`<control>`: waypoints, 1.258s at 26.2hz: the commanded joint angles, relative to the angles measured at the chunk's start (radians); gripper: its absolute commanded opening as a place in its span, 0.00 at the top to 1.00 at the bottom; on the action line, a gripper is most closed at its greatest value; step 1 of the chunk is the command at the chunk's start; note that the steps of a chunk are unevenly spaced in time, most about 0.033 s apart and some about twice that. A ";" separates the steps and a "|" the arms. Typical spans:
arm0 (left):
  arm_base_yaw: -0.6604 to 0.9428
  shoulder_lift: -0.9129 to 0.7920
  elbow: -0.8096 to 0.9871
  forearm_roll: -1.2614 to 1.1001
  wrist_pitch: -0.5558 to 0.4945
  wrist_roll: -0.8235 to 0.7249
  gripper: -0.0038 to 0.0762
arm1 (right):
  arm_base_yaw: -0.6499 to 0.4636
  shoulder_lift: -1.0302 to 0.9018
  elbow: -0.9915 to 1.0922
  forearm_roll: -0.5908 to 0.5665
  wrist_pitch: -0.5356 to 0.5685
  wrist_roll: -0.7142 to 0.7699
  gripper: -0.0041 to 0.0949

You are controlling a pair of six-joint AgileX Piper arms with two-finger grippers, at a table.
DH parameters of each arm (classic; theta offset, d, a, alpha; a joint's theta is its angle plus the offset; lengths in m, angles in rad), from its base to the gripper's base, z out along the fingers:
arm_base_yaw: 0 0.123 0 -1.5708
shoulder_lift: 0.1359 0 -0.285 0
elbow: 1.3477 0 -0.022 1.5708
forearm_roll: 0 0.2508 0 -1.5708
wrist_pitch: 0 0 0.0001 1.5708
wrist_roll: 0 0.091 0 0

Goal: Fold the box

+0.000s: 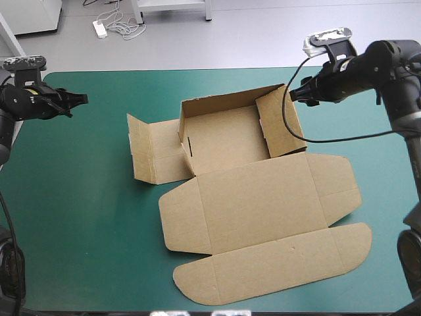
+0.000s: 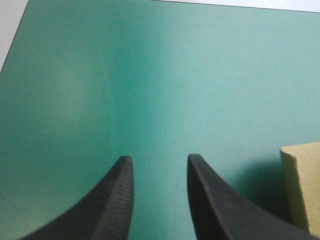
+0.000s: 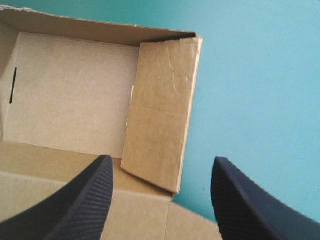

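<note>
The brown box (image 1: 227,141) lies mid-table as a half-formed tray. Its far wall (image 1: 217,102) stands up and its right wall (image 1: 279,125) leans inward. The left side panel (image 1: 154,155) lies folded out on the cover, and the lid (image 1: 263,197) with its rounded flap (image 1: 276,260) is flat toward the near edge. My right gripper (image 1: 294,92) hovers open over the tray's far right corner, with the right wall (image 3: 160,110) ahead between its fingers (image 3: 85,195). My left gripper (image 1: 82,99) is open far to the left, with only a box corner (image 2: 302,190) beside it.
Teal-green cover (image 1: 79,197) stretches between the left gripper and the box. The table's far edge (image 1: 197,71) runs just behind the tray's far wall. A stretch of cover (image 1: 388,217) separates the lid from the table's right edge.
</note>
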 commanded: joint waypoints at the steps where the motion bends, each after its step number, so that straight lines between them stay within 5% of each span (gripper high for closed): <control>1: 0.002 -0.037 -0.031 -0.044 -0.028 0.003 0.63 | 0.012 -0.135 0.131 -0.038 -0.086 0.030 0.42; 8: 0.002 -0.037 -0.031 -0.060 0.000 0.003 0.63 | 0.245 -0.126 0.333 -0.446 -0.382 0.304 0.44; 16: 0.002 -0.037 -0.031 -0.062 0.008 0.011 0.63 | 0.171 0.109 0.101 -0.403 -0.221 0.244 0.24; 23: 0.002 -0.037 -0.031 -0.062 0.030 0.035 0.63 | 0.094 0.332 -0.178 -0.194 -0.062 0.158 0.25; 33: 0.002 -0.037 -0.031 -0.062 0.041 0.057 0.63 | 0.068 0.487 -0.291 -0.154 -0.001 0.123 0.32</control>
